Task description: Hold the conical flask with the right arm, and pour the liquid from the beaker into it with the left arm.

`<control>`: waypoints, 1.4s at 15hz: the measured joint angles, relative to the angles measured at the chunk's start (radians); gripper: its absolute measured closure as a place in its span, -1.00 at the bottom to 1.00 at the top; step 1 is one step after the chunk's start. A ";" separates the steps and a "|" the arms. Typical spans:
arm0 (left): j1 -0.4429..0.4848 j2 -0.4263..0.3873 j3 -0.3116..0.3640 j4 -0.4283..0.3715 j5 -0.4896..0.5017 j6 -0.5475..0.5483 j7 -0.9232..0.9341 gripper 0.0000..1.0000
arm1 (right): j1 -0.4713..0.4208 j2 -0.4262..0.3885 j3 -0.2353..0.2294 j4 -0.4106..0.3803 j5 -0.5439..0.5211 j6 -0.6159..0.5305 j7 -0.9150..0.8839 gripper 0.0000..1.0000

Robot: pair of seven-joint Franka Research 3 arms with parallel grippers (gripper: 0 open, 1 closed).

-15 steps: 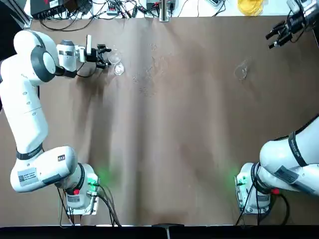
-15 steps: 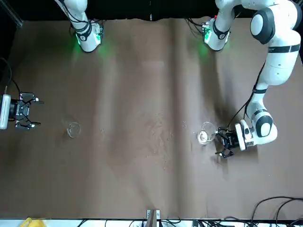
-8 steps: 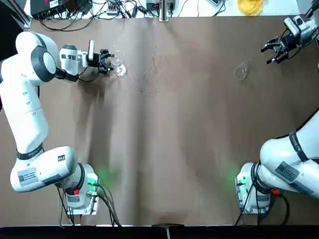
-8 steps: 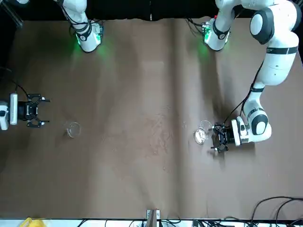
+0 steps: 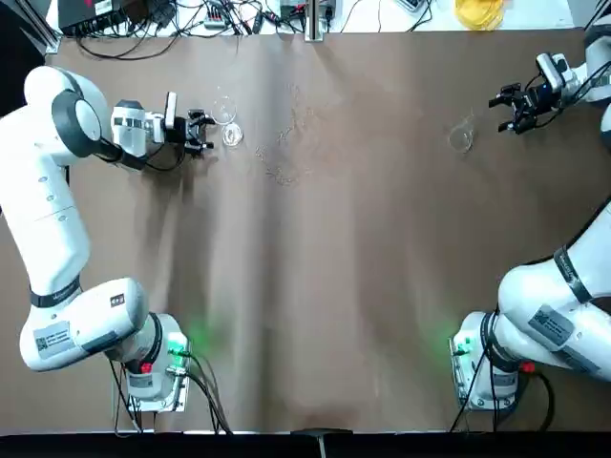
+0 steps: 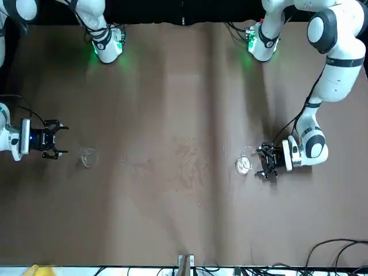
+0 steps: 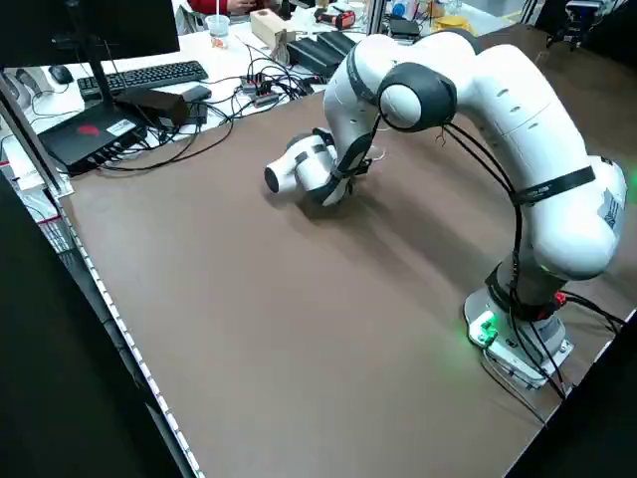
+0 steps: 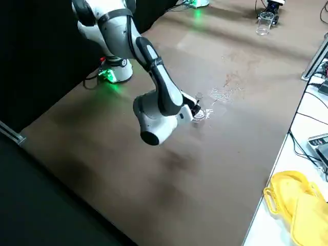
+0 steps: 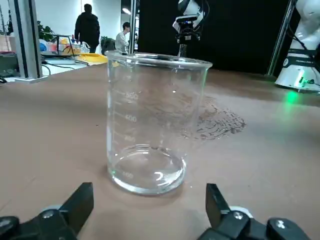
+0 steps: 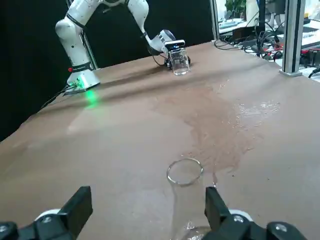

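The beaker (image 5: 227,124) stands upright at the far left of the brown-covered table. My left gripper (image 5: 200,131) lies low beside it, open. In the left wrist view the beaker (image 9: 150,125) stands just ahead of the gap between the spread fingers (image 9: 80,202), untouched. The conical flask (image 5: 462,138) stands at the far right. My right gripper (image 5: 506,100) is open, a short way off towards the table's right edge. In the right wrist view the flask's mouth (image 10: 185,171) shows close ahead, nearer one fingertip (image 10: 214,200).
Wet splash marks (image 5: 286,143) stain the cloth between the two vessels. Cables and a yellow container (image 5: 477,11) lie along the far edge beyond the cloth. The arms' bases (image 5: 153,367) sit at the near edge. People stand in the background (image 9: 87,30).
My right gripper has come in from the far right corner towards the conical flask and dropped lower. My left gripper has shifted slightly beside the beaker. The beaker has slid slightly; the flask has stayed put.
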 joint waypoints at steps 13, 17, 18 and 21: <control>-0.016 -0.008 -0.030 0.037 -0.021 0.025 -0.004 -0.98 | 0.007 0.074 0.022 -0.003 0.085 -0.007 -0.178 -0.87; -0.026 -0.008 -0.031 0.050 -0.052 0.031 -0.005 -0.98 | 0.036 0.075 0.026 -0.003 0.095 -0.004 -0.181 -0.74; -0.039 -0.007 -0.031 0.052 -0.070 0.054 -0.005 -0.98 | 0.040 0.080 0.025 -0.004 0.096 -0.001 -0.183 -0.59; -0.055 -0.007 -0.031 0.068 -0.089 0.086 -0.005 -0.98 | 0.040 0.095 0.024 -0.004 0.099 0.014 -0.203 -0.31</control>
